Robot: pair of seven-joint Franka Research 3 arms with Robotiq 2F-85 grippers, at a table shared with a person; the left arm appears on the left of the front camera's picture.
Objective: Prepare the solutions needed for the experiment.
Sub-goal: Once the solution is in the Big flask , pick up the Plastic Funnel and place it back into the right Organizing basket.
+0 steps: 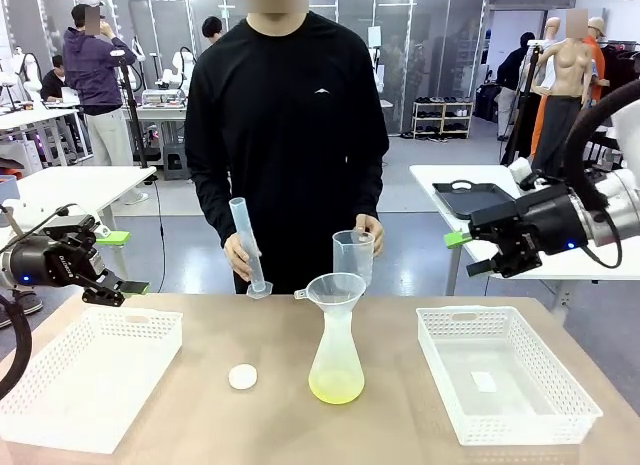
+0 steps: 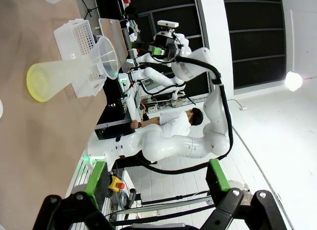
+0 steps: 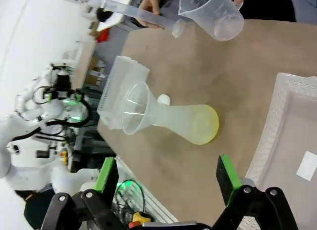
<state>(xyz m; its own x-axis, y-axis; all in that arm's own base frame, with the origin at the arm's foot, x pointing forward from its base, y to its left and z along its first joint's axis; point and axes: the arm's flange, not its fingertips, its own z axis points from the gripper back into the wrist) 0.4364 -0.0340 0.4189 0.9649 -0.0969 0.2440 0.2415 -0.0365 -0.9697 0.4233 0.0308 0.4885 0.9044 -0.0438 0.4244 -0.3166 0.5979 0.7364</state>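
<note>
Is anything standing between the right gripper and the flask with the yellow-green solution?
Nothing visible does. The right gripper hangs open, high at the right. The white basket lies lower, right of the flask holding the solution, not in between. A funnel sits in the flask's neck.

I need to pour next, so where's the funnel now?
In the front view the funnel sits in the neck of the flask at mid-table, between the left basket and the right basket.

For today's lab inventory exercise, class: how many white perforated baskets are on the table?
2. The left basket sits at the table's left end, the right basket at its right end, with the flask between them. None appears hidden.
</note>
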